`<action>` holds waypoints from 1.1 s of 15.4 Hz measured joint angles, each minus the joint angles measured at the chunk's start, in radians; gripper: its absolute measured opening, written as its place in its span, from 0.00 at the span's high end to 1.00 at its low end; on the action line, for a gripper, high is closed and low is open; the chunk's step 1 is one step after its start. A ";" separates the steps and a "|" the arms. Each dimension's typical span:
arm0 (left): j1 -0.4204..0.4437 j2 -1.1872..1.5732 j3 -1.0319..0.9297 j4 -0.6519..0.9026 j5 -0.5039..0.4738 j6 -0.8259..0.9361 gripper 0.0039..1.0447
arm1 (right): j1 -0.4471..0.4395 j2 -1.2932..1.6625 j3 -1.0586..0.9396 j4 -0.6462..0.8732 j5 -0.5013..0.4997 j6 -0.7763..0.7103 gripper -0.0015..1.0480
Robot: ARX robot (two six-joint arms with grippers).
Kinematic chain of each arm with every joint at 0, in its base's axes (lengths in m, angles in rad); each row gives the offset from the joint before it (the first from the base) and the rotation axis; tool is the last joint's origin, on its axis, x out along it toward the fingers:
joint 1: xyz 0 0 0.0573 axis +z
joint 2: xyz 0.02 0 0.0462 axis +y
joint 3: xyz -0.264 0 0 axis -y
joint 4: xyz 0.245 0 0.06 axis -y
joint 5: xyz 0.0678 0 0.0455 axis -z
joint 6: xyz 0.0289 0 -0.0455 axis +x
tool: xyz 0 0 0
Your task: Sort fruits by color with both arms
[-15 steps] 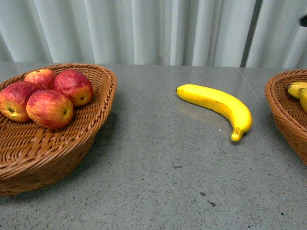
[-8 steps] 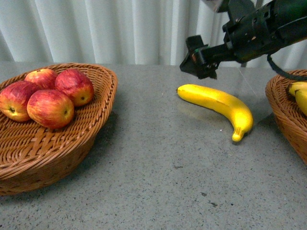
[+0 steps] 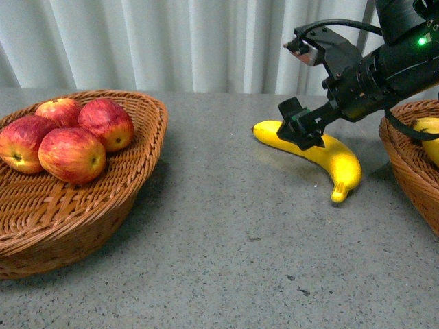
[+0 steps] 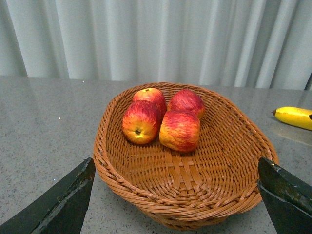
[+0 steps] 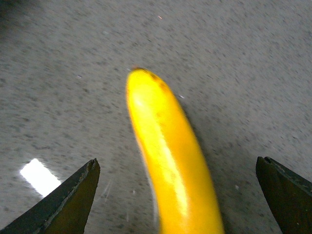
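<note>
The right fingers are spread wide, one on each side of the loose banana and touching neither flank; the wrist view shows its blunt, brown-flecked end between them. In the front view they hang low over the half of the fruit farther from its stem. The banana lies flat on the grey tabletop, between the two baskets and nearer the right basket, where other bananas already lie. Its skin is smooth and shiny, so it will likely be slippery, and it looks light. Whether it is firm or soft cannot be told from here, so a moderate squeeze seems safest. Because it is long and curved, a pinch near the tapering end could let it swing or slide out. The thick middle, taken across its width, looks the surer hold. The left fingers are likewise spread and hold nothing, facing the left basket, where four red apples sit touching one another, well apart from the banana.
</note>
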 joint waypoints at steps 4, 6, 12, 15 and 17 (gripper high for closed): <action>0.000 0.000 0.000 0.000 0.000 0.000 0.06 | -0.002 0.039 0.084 -0.221 0.069 0.000 0.06; 0.000 0.000 0.000 0.000 0.000 0.000 0.06 | 0.011 0.046 0.084 -0.225 0.083 0.002 0.06; 0.000 0.000 0.000 0.000 0.000 0.000 0.06 | 0.022 0.051 0.062 -0.191 0.095 0.001 0.53; 0.000 0.000 0.000 0.000 0.000 0.000 0.06 | 0.021 0.041 0.048 -0.094 0.039 0.047 0.67; 0.000 0.000 0.000 0.000 0.000 0.000 0.06 | -0.029 -0.159 -0.057 0.126 -0.159 0.256 0.67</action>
